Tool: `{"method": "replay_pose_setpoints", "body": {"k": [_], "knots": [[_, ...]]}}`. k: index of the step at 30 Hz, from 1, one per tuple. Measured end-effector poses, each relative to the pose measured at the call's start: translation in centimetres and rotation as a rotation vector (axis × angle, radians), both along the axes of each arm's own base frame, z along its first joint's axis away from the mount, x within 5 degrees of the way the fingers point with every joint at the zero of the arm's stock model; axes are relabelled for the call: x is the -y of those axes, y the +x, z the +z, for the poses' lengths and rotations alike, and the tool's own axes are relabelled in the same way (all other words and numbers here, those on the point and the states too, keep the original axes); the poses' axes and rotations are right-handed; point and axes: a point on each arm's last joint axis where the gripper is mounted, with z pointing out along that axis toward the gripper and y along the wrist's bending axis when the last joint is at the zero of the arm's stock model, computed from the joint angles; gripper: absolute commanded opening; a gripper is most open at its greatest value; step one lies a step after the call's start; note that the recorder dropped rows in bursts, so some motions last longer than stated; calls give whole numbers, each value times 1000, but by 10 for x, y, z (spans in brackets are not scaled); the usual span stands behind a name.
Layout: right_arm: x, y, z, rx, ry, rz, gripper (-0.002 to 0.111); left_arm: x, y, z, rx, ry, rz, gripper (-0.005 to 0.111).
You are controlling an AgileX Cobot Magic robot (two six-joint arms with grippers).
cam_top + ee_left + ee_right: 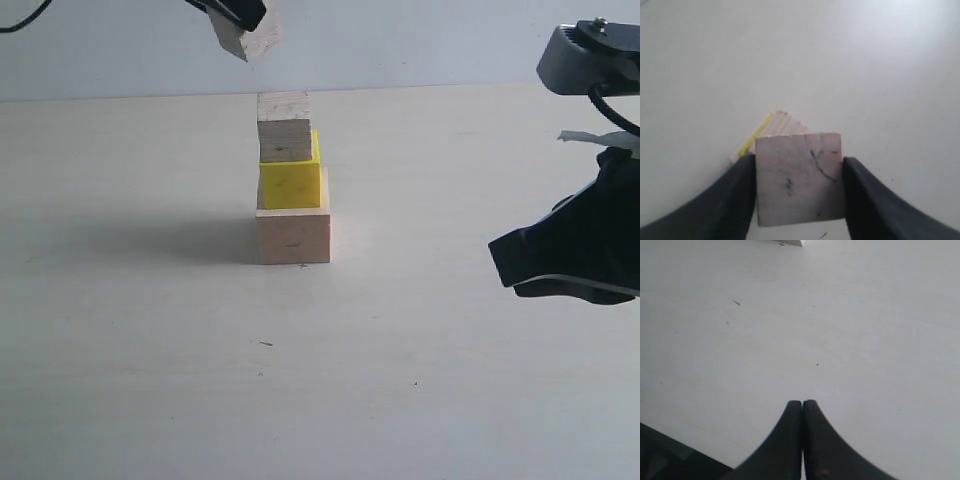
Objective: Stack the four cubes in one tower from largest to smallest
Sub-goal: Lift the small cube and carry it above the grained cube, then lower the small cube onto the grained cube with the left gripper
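exterior view: left hand (799, 169) clamps smallest cube (800, 182) above tower (292, 190); right hand (802, 410) closed, empty

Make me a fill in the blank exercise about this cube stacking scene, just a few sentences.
1. In the tower, the cube between the largest wood cube and the medium wood cube is coloured ____.
2. The tower counts ____ cubes at this moment.
3. The left gripper holds the smallest cube ____ the tower, not touching it.
4. The right gripper has its jaws ____, with nothing between them.

Missing words: yellow; three; above; shut.
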Motion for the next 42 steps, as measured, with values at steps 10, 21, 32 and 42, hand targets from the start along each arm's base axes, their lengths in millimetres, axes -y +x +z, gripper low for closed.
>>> {"method": "replay_pose_setpoints", "body": {"k": [10,21,32,42], "knots": [[-1,2,1,19,16,-3,0,35,-17,-8,-86,109,244,0],[-3,2,2,16,37,-8,0,44,-22,-10,-168,126,546,0],[-5,1,3,4,73,-23,0,65,-34,-11,-165,112,536,0],[-6,0,3,-10,92,-27,0,67,-20,-32,-176,146,659,0]]}}
